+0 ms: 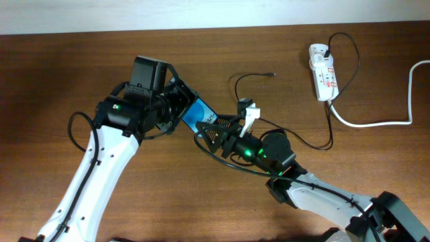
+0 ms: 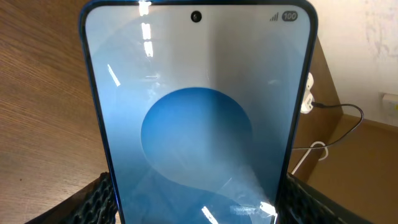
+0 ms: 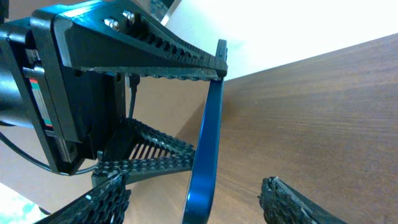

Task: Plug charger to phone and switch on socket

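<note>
The phone [image 1: 197, 113], blue-screened, is held off the table, clamped at one end by my left gripper [image 1: 181, 107]. It fills the left wrist view [image 2: 199, 124], between the left gripper's [image 2: 199, 208] fingers. My right gripper [image 1: 220, 131] is open, with a finger on each side of the phone's other end and not touching it. The right wrist view shows the phone [image 3: 208, 143] edge-on between the right gripper's [image 3: 196, 199] fingers. The charger [image 1: 252, 75], a thin black cable, lies on the table behind the grippers, its tip [image 1: 271, 74] free. The socket [image 1: 322, 72] lies at the back right.
The socket's thick white cord [image 1: 376, 123] curves to the table's right edge. The black cable [image 1: 329, 134] loops from the socket down past the right arm. The table [image 1: 60, 74] is brown wood. The socket and cords also show in the left wrist view [image 2: 307, 96].
</note>
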`<state>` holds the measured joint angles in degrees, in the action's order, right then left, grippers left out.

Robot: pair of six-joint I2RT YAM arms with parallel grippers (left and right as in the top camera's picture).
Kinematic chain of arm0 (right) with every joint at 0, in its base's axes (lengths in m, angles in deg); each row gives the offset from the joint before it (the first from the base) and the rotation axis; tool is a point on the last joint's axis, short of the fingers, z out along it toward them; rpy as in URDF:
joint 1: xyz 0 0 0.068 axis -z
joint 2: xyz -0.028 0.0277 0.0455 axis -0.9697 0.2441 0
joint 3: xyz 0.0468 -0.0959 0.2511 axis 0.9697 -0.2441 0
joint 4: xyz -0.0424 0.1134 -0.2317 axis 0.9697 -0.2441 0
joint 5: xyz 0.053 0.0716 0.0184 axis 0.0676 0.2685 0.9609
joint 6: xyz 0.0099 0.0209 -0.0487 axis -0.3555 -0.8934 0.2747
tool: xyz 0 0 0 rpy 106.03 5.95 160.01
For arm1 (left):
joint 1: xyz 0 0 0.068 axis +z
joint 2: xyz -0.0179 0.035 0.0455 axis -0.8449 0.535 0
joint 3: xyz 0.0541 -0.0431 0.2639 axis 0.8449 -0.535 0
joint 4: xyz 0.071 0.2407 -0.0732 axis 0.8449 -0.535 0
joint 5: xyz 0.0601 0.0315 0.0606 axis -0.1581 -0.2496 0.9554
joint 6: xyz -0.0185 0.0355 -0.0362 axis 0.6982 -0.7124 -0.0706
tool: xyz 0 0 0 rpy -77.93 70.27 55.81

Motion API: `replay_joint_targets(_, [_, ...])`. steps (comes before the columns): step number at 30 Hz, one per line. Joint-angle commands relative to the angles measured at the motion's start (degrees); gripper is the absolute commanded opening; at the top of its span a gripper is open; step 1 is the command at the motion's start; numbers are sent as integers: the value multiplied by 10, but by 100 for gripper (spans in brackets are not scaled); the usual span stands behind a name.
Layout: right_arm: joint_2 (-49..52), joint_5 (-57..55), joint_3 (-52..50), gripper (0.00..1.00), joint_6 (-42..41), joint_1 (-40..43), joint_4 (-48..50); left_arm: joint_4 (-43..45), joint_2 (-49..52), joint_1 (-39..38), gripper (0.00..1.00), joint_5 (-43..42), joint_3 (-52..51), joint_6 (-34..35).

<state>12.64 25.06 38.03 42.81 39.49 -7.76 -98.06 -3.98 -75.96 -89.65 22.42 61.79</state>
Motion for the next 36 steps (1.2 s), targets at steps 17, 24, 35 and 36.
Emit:
replay_joint_targets(17, [14, -42, 28, 63, -15, -15, 8, 5, -16, 0, 53, -7, 12, 7])
replay_joint_targets(24, [39, -39, 45, 60, -46, -16, 8, 5, -16, 0, 54, -9, 12, 7])
replay_joint_targets(35, [41, -30, 55, 52, -45, -23, 12, 5, -16, 0, 54, -9, 12, 7])
replay_joint_targets(36, [41, -30, 55, 51, -45, -24, 12, 5, -16, 0, 54, -9, 12, 7])
